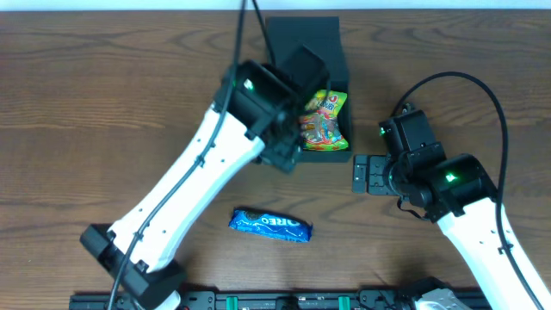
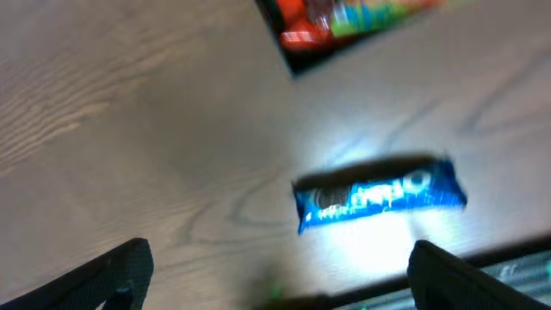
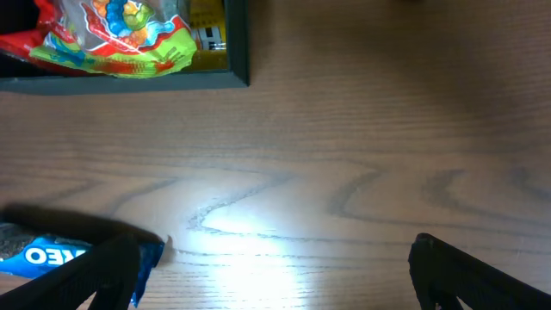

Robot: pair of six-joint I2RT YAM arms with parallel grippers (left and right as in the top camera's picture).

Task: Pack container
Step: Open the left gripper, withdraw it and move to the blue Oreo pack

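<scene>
oreo packet [image 1: 270, 225] loose on table [image 1: 86, 95], candy bag [image 1: 325, 120] inside container [image 1: 303, 39] partly under left arm [image 1: 215, 146], both jaws released, empty

The overhead view looks straight down on the whole table [image 1: 86, 103] from high up. Each wrist view looks down at a slant from close by. Both share the blue packet [image 2: 379, 196] and a corner of the box [image 3: 237, 43].

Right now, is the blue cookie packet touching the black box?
Apart. The overhead view shows a strip of bare table between the blue cookie packet and the black box.
</scene>
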